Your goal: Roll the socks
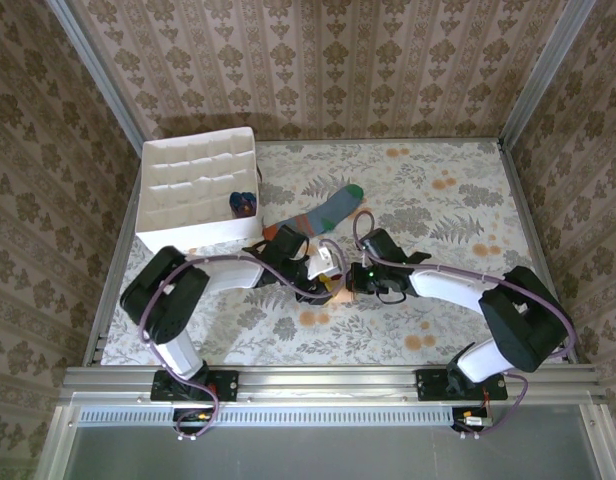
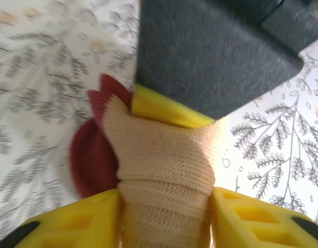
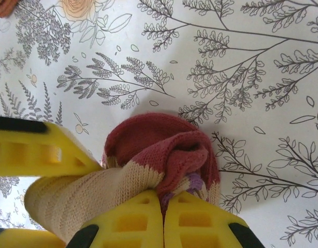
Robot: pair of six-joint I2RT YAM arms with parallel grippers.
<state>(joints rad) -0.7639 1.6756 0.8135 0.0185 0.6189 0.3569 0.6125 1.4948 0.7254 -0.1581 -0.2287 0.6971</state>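
Observation:
The peach sock [image 1: 340, 293] with maroon parts lies bunched on the floral table between both grippers. My left gripper [image 2: 167, 217] is partly open around its peach body [image 2: 164, 155], one yellow finger [image 2: 71, 222] on each side. My right gripper [image 3: 164, 201] is shut on the maroon cuff end [image 3: 159, 144], its fingers [image 3: 128, 222] nearly touching. In the top view the left gripper [image 1: 321, 283] and right gripper [image 1: 356, 280] meet at the sock. The grey-blue sock [image 1: 323, 212] with green toe and orange cuff lies flat behind them. A rolled dark blue sock [image 1: 243, 203] sits in the box.
The white partitioned box [image 1: 198, 185] stands at the back left, close to the left arm's elbow. Patterned walls close in three sides. A metal rail [image 1: 328, 380] runs along the near edge. Open floral tablecloth [image 1: 458, 210] stretches to the right.

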